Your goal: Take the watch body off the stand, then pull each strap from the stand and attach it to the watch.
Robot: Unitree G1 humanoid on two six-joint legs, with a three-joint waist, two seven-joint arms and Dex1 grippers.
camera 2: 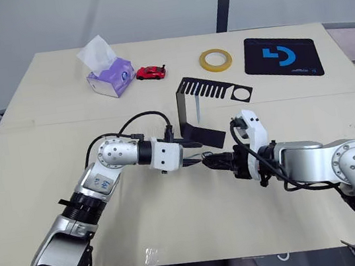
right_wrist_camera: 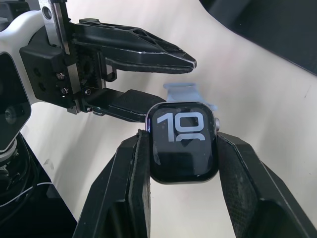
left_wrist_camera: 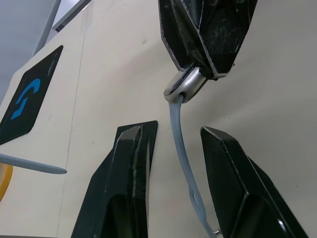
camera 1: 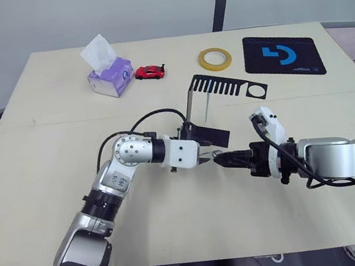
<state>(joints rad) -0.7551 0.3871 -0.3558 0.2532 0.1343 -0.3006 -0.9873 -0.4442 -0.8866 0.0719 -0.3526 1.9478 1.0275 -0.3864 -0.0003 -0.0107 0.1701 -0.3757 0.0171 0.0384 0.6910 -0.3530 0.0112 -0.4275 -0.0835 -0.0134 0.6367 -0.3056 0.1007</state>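
The watch body [right_wrist_camera: 184, 142] is clamped between the right gripper's [right_wrist_camera: 183, 163] fingers, while a strap [left_wrist_camera: 184, 163], seemingly already joined to it, hangs between the left gripper's [left_wrist_camera: 173, 148] parted fingers.

The right end effector [right_wrist_camera: 183, 173] clamps the watch body [right_wrist_camera: 183, 143], a strap [right_wrist_camera: 187, 93] behind it.
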